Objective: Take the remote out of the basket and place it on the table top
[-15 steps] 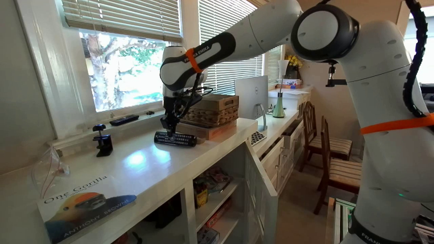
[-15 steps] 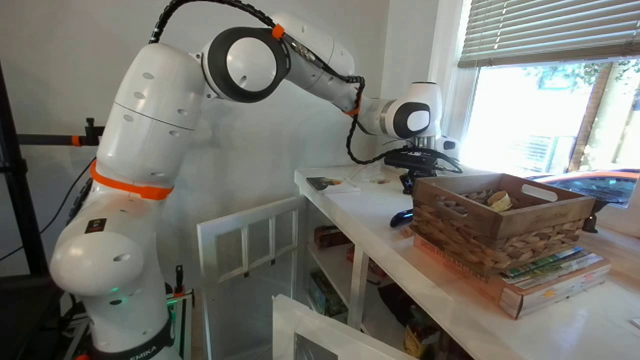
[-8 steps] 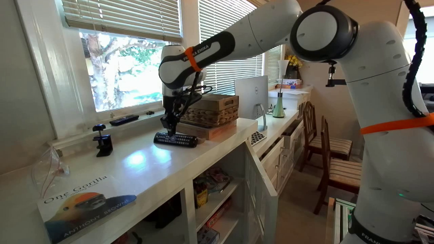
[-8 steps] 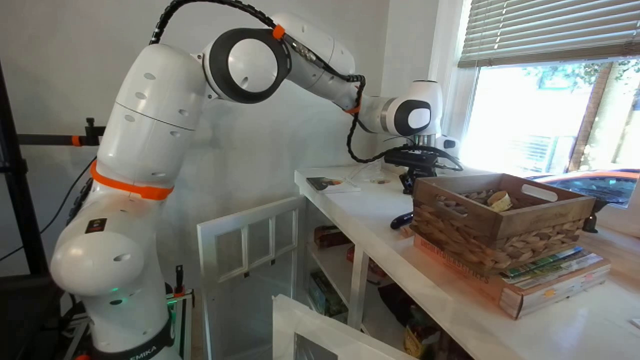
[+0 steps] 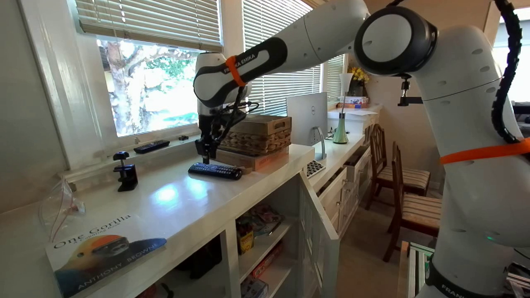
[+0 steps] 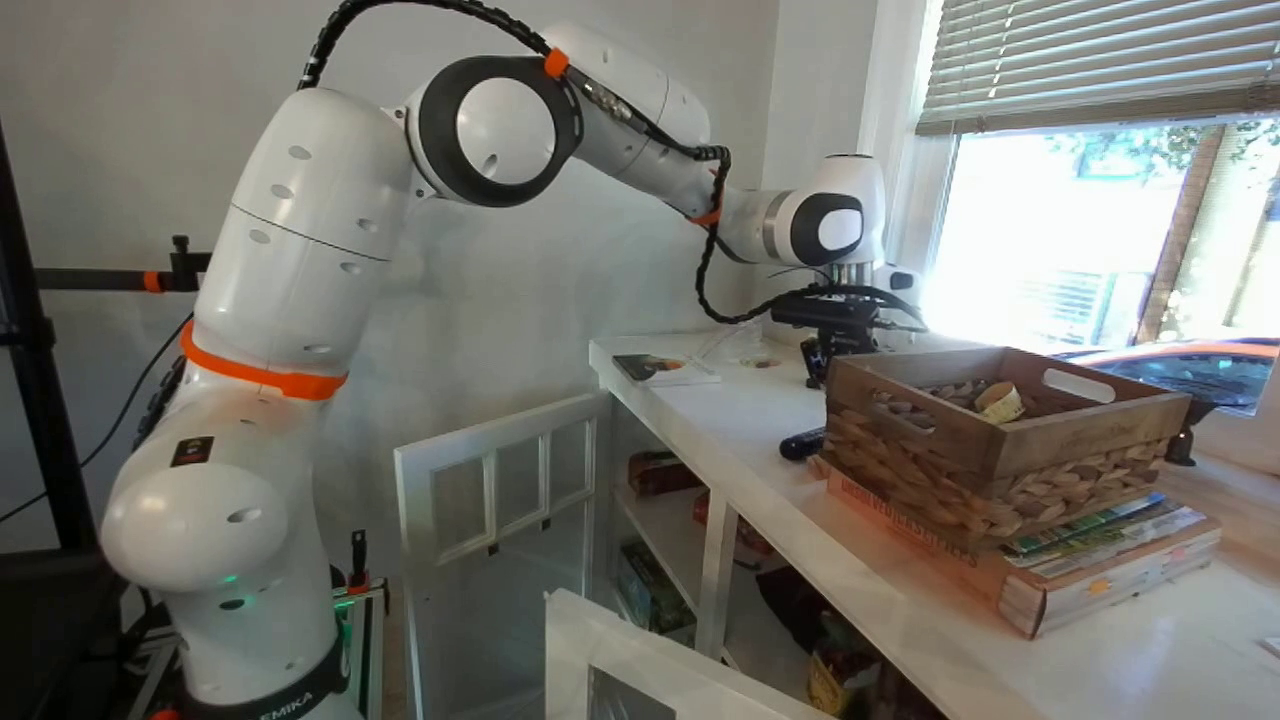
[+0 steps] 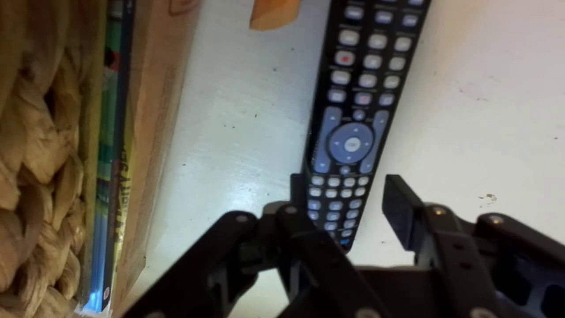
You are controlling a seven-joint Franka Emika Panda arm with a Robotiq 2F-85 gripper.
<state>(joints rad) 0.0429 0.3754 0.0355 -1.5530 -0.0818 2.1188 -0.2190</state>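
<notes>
The remote [image 5: 215,171], a slim black bar with many buttons, lies flat on the white table top [image 5: 165,215]. It also shows in the wrist view [image 7: 351,143], and its end shows in an exterior view [image 6: 803,444]. The brown woven basket [image 5: 258,140] stands beside it on a flat box; in an exterior view the basket [image 6: 900,470] holds a small pale roll. My gripper [image 5: 206,159] is just above the remote. In the wrist view the fingers [image 7: 346,190] are open, either side of the remote's lower end, with a gap at the right finger.
A flat cardboard box [image 6: 1040,590] and books lie under the basket. A black clamp [image 5: 126,174], a plastic bag [image 5: 62,207] and a book [image 5: 103,252] lie along the table. Another dark remote [image 5: 152,146] rests on the window sill. A cabinet door [image 5: 316,231] stands open.
The remote was tilted on edge between the fingers; now it lies flat on the table top. The fingers have let go and the gripper has risen slightly.
</notes>
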